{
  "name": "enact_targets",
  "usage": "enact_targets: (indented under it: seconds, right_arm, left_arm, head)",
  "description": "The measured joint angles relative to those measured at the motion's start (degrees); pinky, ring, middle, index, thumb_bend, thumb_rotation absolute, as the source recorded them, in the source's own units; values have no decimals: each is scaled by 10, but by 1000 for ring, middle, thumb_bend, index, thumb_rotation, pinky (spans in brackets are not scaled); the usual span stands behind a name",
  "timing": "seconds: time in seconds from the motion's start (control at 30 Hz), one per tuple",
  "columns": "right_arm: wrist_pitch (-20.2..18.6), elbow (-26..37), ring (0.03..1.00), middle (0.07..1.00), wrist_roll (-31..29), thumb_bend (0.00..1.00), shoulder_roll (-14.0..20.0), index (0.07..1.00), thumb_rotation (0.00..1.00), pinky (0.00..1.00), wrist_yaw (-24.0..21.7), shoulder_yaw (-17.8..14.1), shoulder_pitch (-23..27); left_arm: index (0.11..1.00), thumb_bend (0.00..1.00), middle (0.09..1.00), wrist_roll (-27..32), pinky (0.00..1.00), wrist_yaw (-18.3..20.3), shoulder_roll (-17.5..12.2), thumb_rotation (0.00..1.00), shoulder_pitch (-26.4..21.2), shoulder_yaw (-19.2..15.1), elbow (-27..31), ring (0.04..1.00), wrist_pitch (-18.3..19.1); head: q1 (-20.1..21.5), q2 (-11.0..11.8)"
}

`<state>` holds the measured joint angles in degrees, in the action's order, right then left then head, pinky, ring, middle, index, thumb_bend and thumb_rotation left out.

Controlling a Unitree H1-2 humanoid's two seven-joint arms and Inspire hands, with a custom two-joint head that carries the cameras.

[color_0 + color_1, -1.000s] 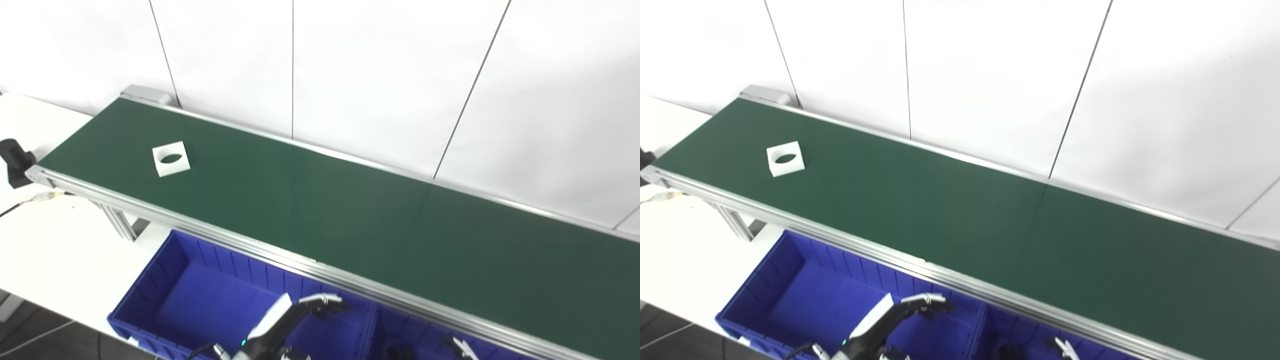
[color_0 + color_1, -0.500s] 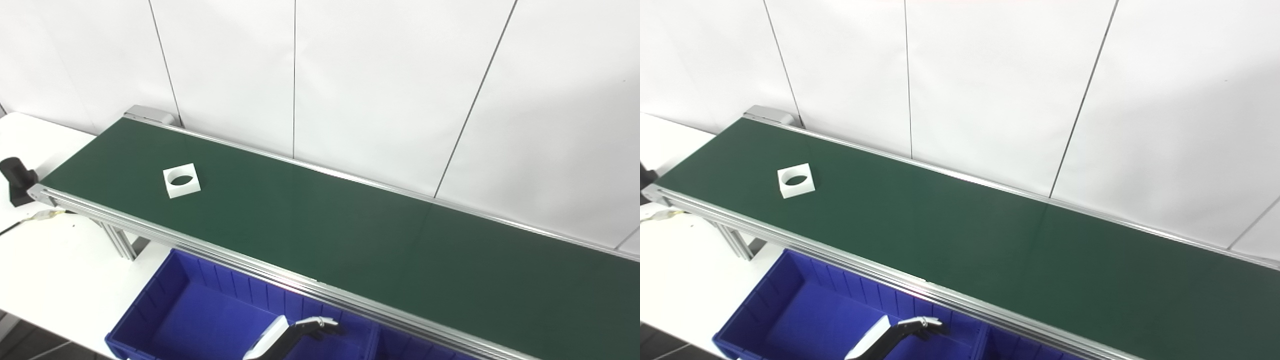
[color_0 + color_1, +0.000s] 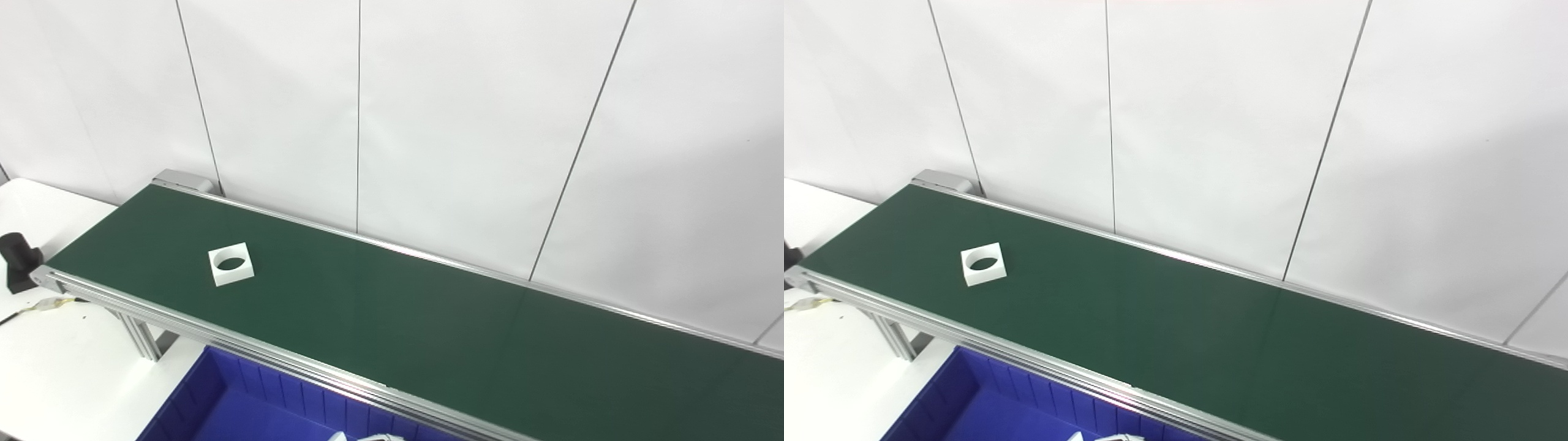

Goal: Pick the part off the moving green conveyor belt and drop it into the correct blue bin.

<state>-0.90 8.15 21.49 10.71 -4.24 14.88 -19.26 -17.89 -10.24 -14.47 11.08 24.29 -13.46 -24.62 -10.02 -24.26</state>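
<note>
The white square part with a round hole (image 3: pixel 231 264) lies flat on the green conveyor belt (image 3: pixel 429 318) near its left end, at about ten o'clock from the left robot hand (image 3: pixel 373 437) and well apart from it. Only a sliver of that robot hand shows at the bottom edge, over the blue bin (image 3: pixel 245 410), so I cannot tell whether it is spread or closed. It looks the nearer one; the right robot hand is out of view, and the part shows no long axis.

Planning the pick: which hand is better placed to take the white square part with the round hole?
Probably the left. The white square part with the round hole lies at the green conveyor belt's left end, and only the left hand shows, low at the frame's edge.
</note>
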Motion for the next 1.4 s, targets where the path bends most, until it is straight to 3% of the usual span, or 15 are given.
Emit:
enact_targets:
  seconds: [0.93,1.4]
  right_arm:
    - [10,-42,893,907,-5,820,4,827,12,781,7,-4,12]
    - [53,-78,883,887,-15,816,4,821,0,796,17,-8,21]
  left_arm:
    - [703,901,775,7,662,-57,-5,145,-20,44,-54,740,0]
    - [694,901,763,6,645,-80,-7,154,-34,63,-75,725,0]
  head:
    - [-14,51]
    - [-19,70]
